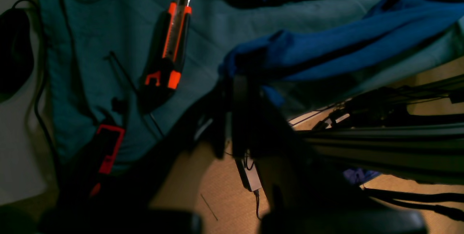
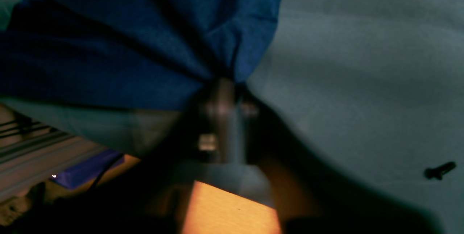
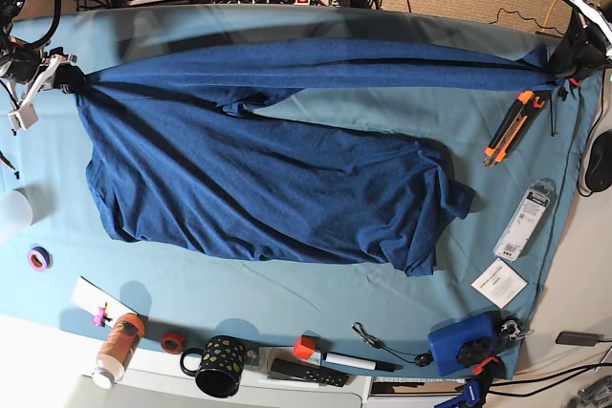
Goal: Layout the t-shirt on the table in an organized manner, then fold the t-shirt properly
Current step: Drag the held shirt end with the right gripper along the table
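Note:
The dark blue t-shirt lies spread over the teal table, its far edge pulled into a taut band between both grippers. In the base view my left gripper is at the far right corner, shut on a bunched corner of the t-shirt; its dark fingers pinch the fabric above the table edge. My right gripper is at the far left. In the blurred right wrist view the t-shirt gathers to a point at that gripper, which looks shut on it.
An orange utility knife lies near my left gripper, with a packaged item and a white card below it. Along the near edge stand a blue box, a mug and a bottle. A purple tape roll sits left.

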Controlling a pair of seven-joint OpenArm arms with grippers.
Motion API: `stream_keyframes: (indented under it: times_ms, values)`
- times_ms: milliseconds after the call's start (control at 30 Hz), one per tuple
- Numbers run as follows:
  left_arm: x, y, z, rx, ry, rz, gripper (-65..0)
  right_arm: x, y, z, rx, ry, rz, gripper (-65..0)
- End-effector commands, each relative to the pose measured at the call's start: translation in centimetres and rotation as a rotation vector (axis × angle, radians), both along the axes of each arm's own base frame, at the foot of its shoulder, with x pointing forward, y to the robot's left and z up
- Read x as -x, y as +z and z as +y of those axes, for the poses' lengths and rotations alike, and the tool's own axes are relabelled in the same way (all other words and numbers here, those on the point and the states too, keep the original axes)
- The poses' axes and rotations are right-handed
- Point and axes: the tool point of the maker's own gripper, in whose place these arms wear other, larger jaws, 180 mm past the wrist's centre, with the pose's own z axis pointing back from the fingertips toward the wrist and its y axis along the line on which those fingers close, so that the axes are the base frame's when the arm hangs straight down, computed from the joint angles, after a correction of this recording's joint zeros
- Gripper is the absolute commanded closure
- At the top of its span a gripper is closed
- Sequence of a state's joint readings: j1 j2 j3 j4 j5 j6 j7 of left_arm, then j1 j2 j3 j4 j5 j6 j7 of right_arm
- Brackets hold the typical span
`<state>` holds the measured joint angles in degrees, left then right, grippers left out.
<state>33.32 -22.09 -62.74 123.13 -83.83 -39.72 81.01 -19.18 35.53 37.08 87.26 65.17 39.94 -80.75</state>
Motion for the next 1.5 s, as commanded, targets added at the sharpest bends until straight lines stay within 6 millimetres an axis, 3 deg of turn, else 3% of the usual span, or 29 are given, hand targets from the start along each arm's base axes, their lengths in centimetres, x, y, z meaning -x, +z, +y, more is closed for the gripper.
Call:
stream_keyframes:
  times_ms: [0, 33, 400, 667, 833, 1033, 1300, 1400, 1467]
  values:
    - [-0.3, 0.9, -0.1, -0.002, -0.015, -0.029, 0.0, -0.9, 1.4, -0.5, 0.022, 0.011, -0.039, -20.5]
    - [-0.2, 0.9, -0.1, -0.002, -0.014, -0.029, 0.0, -0.9, 1.4, -0.5, 0.021, 0.011, -0.04, -23.4]
    - [-0.3, 0.9, -0.1, -0.002, -0.015, -0.029, 0.0, -1.0, 1.6, -0.3, 0.006, 0.013, -0.05, -23.6]
    - [-0.3, 0.9, -0.1, -0.002, -0.015, -0.029, 0.0, -2.9, 5.1, 3.5, -0.257, 0.04, -0.222, -23.6]
    - [-0.3, 0.9, -0.1, -0.002, -0.014, -0.029, 0.0, -2.5, 4.0, 4.7, -0.31, 0.016, -0.223, -23.6]
    - [-0.3, 0.9, -0.1, -0.002, -0.015, -0.032, 0.0, -1.6, 1.4, 8.3, -0.457, -0.053, -0.233, -23.6]
    - [-0.3, 0.9, -0.1, -0.002, -0.015, -0.032, 0.0, -1.1, -0.4, 12.1, -0.594, -0.116, -0.243, -23.4]
    - [-0.3, 0.9, -0.1, -0.002, -0.014, -0.032, 0.0, -0.9, -0.9, 13.3, -0.636, -0.136, -0.245, -20.0]
    - [-0.3, 0.9, -0.1, -0.002, -0.015, -0.032, 0.0, -0.8, -1.1, 13.9, -0.656, -0.146, -0.246, -13.1]
